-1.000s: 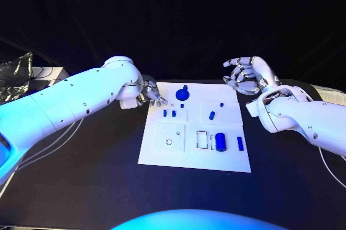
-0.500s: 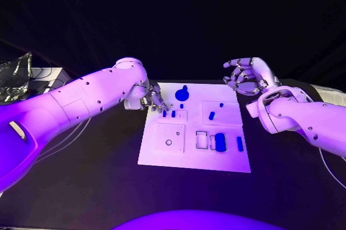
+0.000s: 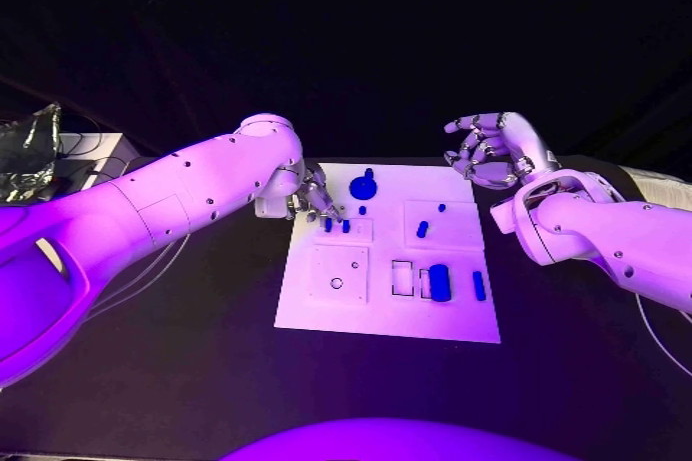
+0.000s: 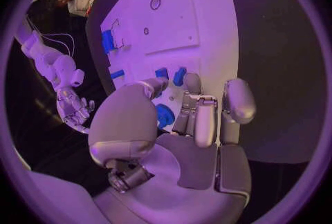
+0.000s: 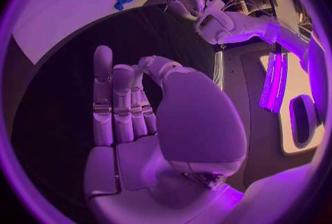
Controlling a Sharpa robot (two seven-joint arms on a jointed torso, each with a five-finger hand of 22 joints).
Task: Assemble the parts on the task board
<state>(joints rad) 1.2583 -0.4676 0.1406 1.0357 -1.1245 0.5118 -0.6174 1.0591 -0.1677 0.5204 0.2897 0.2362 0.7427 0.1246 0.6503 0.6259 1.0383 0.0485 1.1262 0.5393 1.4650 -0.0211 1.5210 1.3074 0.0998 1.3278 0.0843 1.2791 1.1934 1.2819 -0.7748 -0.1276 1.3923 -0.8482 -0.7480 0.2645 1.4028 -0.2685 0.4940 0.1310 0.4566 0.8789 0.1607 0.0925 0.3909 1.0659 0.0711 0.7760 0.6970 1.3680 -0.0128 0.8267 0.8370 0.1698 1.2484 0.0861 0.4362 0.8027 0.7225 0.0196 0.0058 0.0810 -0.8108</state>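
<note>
Black table [image 3: 173, 361] is carrying the white task board [image 3: 389, 316] at its middle. Left hand [image 3: 310, 196], fingers narrowly parted and holding nothing, is hovering over two small blue pegs [image 3: 336, 224] near the board's far left corner; it should probably be descending straight, pinching one peg without nudging its neighbour. Right hand [image 3: 490, 151], fingers loosely curled and empty, is waiting off the far right corner. Recesses near the board's near edge are holding a blue cylinder [image 3: 438, 282].

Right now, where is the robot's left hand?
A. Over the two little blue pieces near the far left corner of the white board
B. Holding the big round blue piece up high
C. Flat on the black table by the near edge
A: the left hand reaches down over the two little blue pieces on the white board.
</note>
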